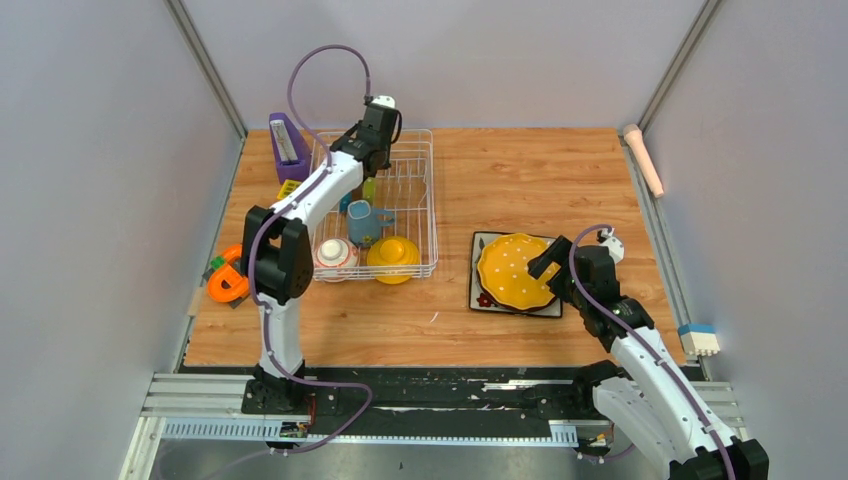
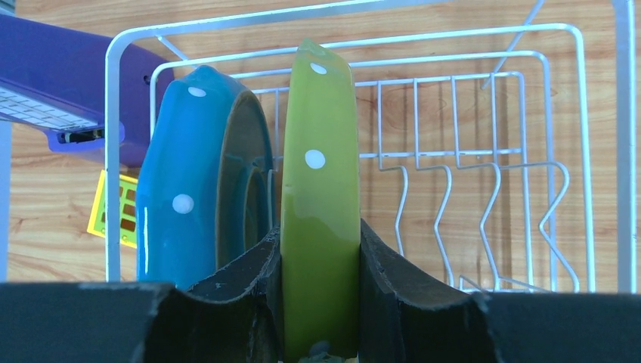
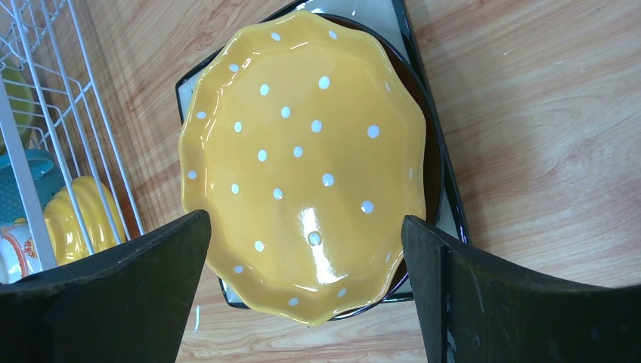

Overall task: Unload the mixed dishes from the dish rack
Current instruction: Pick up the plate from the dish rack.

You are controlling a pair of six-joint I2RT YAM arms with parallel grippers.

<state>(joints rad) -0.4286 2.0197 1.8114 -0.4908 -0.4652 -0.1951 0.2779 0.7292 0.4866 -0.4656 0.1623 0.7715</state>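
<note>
Wooden tabletop [image 1: 520, 170]: left pincer [image 2: 320, 227] clamps the glossy green, white-dotted plate [image 2: 317, 151] upright in the rack [image 2: 113, 151]; right pincer [image 3: 306, 219] gapes empty.

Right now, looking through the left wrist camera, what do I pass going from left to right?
purple holder → blue-dotted plate → green-dotted plate → bare rack prongs

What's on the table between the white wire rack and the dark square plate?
Nothing: only bare wooden table separates the white wire dish rack from the dark square plate, clear in the top view and the right wrist view.
</note>
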